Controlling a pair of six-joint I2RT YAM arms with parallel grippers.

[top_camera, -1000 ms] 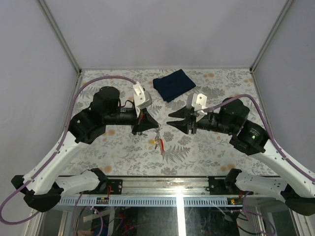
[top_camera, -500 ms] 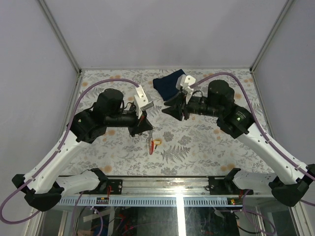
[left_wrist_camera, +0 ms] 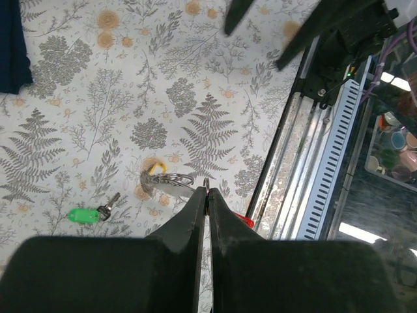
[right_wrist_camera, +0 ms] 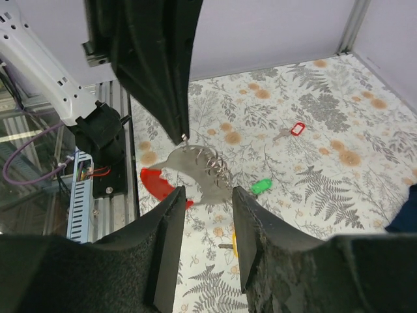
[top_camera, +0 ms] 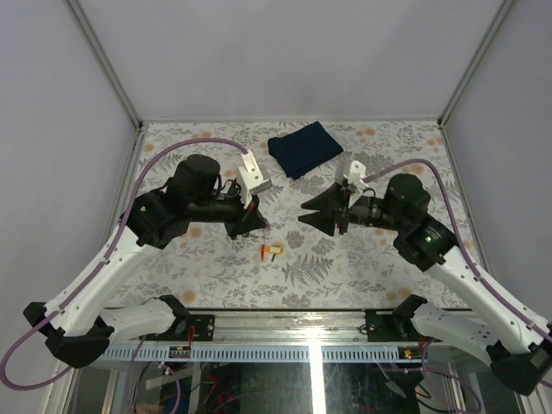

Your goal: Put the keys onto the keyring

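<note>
1. Clenching the thin wire of the keyring (left_wrist_camera: 171, 180), the left claw (left_wrist_camera: 206, 189) is seen with its jaws pressed together. The loop is pinched at the very tips and hangs just under them, above the surface (left_wrist_camera: 195, 85).
2. The right claw (right_wrist_camera: 208, 192) is released: its fingers (right_wrist_camera: 166, 248) are spread with nothing between them, and it is pointed at the keyring from close by.
3. The keyring is shown as a pale silvery coil, with a bright red plastic tag (right_wrist_camera: 156, 181) attached at its side.
4. The yellow-headed key (left_wrist_camera: 155, 169) is seen on the surface, apart from the raised keyring and not threaded on it.
5. The green-headed key (left_wrist_camera: 85, 214) is laid flat on the surface, apart from the keyring and plainly not on it. A short metal blade is carried by its plastic head.
6. A small red-framed tag (right_wrist_camera: 298, 128) is seen farther from the keyring than that key, and a dark blue cloth (top_camera: 304, 148) lies well apart from the keyring.
7. No key is judged to be done; the yellow-headed and green-headed keys, at least, are left to be picked up and threaded.
</note>
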